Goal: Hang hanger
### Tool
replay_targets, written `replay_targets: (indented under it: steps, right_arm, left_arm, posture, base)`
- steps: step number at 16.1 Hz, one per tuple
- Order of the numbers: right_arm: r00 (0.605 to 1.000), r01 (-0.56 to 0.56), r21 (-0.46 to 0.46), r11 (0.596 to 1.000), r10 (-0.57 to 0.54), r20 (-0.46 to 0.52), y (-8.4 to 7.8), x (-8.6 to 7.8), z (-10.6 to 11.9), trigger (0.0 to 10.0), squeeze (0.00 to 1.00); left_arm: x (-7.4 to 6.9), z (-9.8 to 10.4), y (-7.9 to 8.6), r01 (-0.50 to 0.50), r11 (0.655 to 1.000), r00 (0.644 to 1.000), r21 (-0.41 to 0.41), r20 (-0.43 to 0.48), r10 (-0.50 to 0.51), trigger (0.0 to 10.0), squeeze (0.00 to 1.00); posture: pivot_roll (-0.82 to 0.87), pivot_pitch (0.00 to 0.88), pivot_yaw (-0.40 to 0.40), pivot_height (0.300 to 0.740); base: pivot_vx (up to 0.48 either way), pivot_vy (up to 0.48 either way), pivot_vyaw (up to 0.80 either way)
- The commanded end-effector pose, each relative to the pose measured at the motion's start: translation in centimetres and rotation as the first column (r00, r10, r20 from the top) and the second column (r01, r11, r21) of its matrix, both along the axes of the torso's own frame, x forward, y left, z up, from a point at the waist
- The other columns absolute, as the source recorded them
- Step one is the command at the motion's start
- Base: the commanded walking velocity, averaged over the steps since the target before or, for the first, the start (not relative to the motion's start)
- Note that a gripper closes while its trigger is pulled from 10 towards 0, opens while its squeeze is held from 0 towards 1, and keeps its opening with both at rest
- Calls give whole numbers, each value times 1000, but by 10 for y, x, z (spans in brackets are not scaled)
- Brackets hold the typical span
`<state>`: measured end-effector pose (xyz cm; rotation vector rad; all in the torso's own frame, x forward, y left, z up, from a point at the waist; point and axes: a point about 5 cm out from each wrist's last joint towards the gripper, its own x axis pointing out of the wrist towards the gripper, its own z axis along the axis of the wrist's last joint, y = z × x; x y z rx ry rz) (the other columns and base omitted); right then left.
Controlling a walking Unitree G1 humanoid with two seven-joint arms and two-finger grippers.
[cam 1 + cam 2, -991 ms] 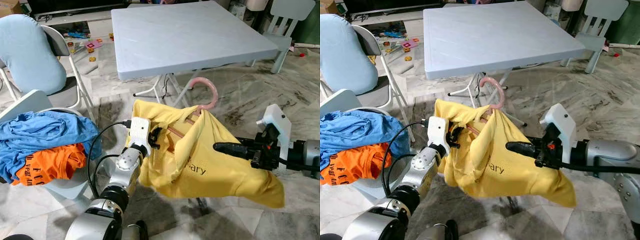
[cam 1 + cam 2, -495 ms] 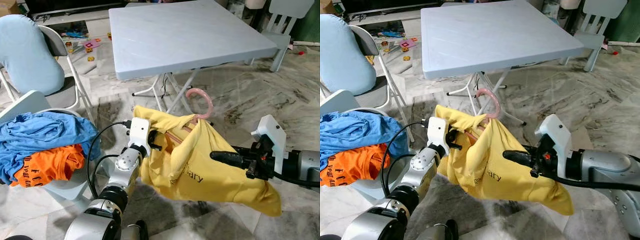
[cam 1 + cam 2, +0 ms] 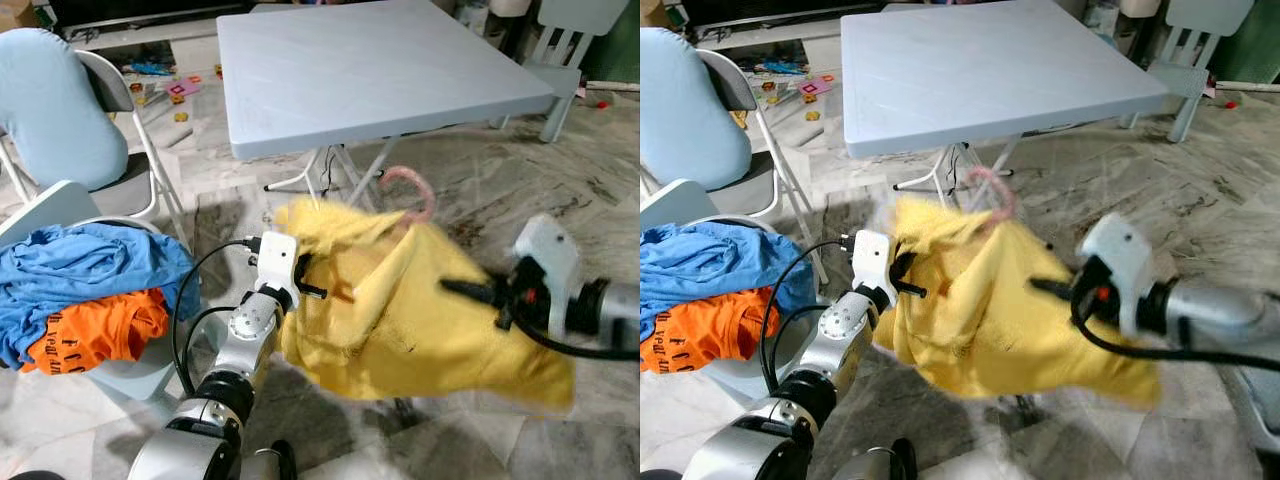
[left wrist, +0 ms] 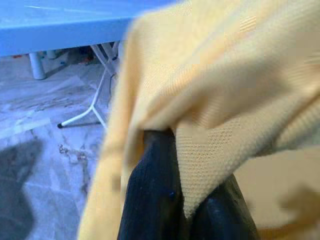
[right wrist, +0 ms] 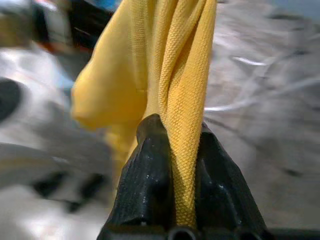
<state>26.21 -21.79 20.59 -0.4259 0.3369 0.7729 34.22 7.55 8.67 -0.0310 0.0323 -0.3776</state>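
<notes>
1. Starting at the robot's left, a chair (image 3: 60,205) holds a blue garment (image 3: 90,265) over an orange garment (image 3: 95,325); neither is being handled.
2. The left gripper (image 3: 318,290) is clamped on the near-left edge of the yellow shirt (image 3: 400,310); the left wrist view shows its black fingers (image 4: 155,200) pinching a fold of the knit.
3. The shirt hangs in mid-air between both arms, in front of the pale blue folding table (image 3: 370,70) and above the marble floor (image 3: 520,190).
4. The pink hanger (image 3: 405,185) sits inside the shirt's collar area, only its hook protruding at the top; the picture is blurred here.
5. The right gripper (image 3: 455,290) is closed on a bunched fold of the shirt, confirmed in the right wrist view (image 5: 187,125).
6. Assessment: the shirt is still being worked onto the hanger, and nothing is hung. No rail or hook is visible, so the hanging itself remains outstanding.
</notes>
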Motion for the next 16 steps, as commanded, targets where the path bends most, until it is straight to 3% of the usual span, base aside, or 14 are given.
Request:
replay_targets:
  steps: [1,5,6,8,9,11,12,14,16]
  right_arm:
    - [994,-12,-92,996,22,105,-6,7,8,10000,0]
    - [989,-80,-340,937,118,91,-40,4,5,10000,0]
    - [978,-154,-462,873,200,53,-56,-4,7,10000,0]
    - [964,-250,-487,836,263,-44,-73,-14,16,10000,0]
    - [948,-310,-522,795,298,-109,-89,-20,22,10000,0]
    - [936,-342,-533,774,330,-122,-95,-22,26,10000,0]
    - [928,-365,-501,785,353,-123,-95,-23,31,10000,0]
    - [923,-369,-343,864,383,-29,-89,-18,54,10000,0]
    - [918,-373,-321,871,397,10,-91,-17,61,10000,0]
  left_arm:
    - [-1,0,0,6,1000,1000,1,-1,-6,0,0]
    - [-1,5,-1,36,999,999,-5,26,-35,0,0]
    - [0,7,2,32,999,999,1,35,-32,0,0]
    - [1,8,6,22,1000,999,8,34,-22,0,0]
    - [1,7,8,16,1000,999,14,31,-16,0,0]
    - [1,7,9,19,1000,999,17,28,-19,0,0]
    - [1,6,10,20,1000,999,19,24,-21,0,0]
    - [-1,3,8,42,999,999,19,2,-42,0,0]
    - [-3,0,6,65,998,998,14,-13,-65,0,0]
  posture:
    - [-122,115,41,740]
    - [-112,107,28,740]
    - [-112,105,26,740]
    - [-113,105,25,740]
    - [-113,105,25,740]
    - [-111,105,27,740]
    - [-109,106,29,740]
    - [-108,105,29,740]
    - [-108,101,31,740]
  base:
    - [0,0,0]
    - [0,0,0]
    - [0,0,0]
    - [0,0,0]
    - [0,0,0]
    - [0,0,0]
    - [0,0,0]
    - [0,0,0]
    - [0,0,0]
